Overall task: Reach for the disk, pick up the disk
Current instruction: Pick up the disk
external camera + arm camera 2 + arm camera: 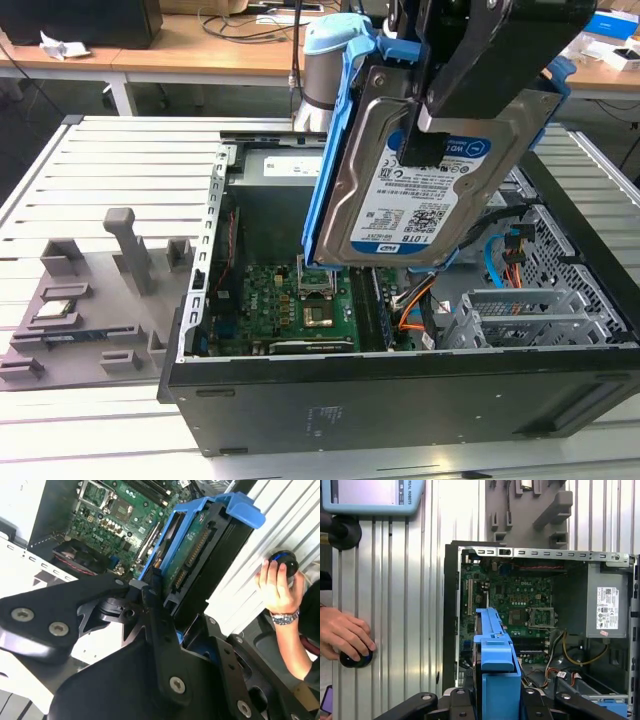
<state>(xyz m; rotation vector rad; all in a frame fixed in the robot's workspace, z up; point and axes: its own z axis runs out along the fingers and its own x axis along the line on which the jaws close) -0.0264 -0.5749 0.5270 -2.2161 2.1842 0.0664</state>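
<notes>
The disk (395, 195) is a silver hard drive with a white-and-blue label, framed by a blue plastic bracket (335, 150). It hangs tilted in the air above the open computer case (400, 405). My gripper (428, 140) is shut on it from above, and one black finger lies over the label. In the second wrist view the disk (192, 555) is edge-on between my black fingers (152, 592), with its circuit side showing. In the first wrist view the blue bracket (495, 665) stands out from my gripper (495, 705) over the case interior.
Below the disk lie the green motherboard (290, 300), orange and blue cables (410, 310) and a grey metal drive cage (520, 310). A grey fixture (90, 300) with small parts sits at the exterior view's left. A person's hand (342, 632) rests on a black knob beside the case.
</notes>
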